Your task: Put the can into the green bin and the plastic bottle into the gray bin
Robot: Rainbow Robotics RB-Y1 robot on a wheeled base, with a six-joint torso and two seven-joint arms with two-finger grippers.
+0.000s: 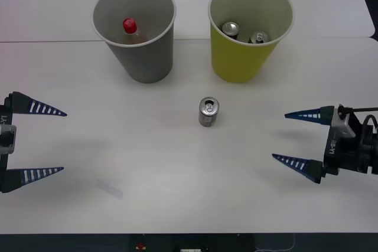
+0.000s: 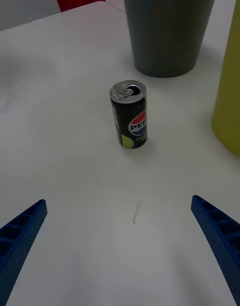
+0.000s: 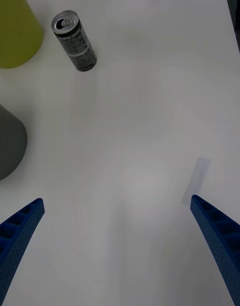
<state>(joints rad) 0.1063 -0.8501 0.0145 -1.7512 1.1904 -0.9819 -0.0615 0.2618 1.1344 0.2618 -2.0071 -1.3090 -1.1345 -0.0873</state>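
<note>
Your right gripper (image 1: 295, 137) has its blue ribbed fingers (image 1: 307, 114) spread wide with nothing between them; it hovers over the right side of the white surface (image 1: 147, 163), tips pointing inward toward the middle. Your left gripper (image 1: 50, 141) mirrors it at the left edge, fingers just as wide apart and holding nothing.

Between the two grippers, well apart from both, the can (image 1: 208, 111) stands upright on the surface, silver top and pull tab up. From the right wrist view you see it straight ahead between the open fingers, its logo facing the camera.

Beyond the can, the green bin (image 1: 248, 57) stands upright toward your right, with two other cans (image 1: 243, 32) resting inside it. The gray bin (image 1: 142, 57) stands beside it toward your left, apart from it, and the plastic bottle (image 1: 130, 28) sits inside, red cap showing against the pale wall.
</note>
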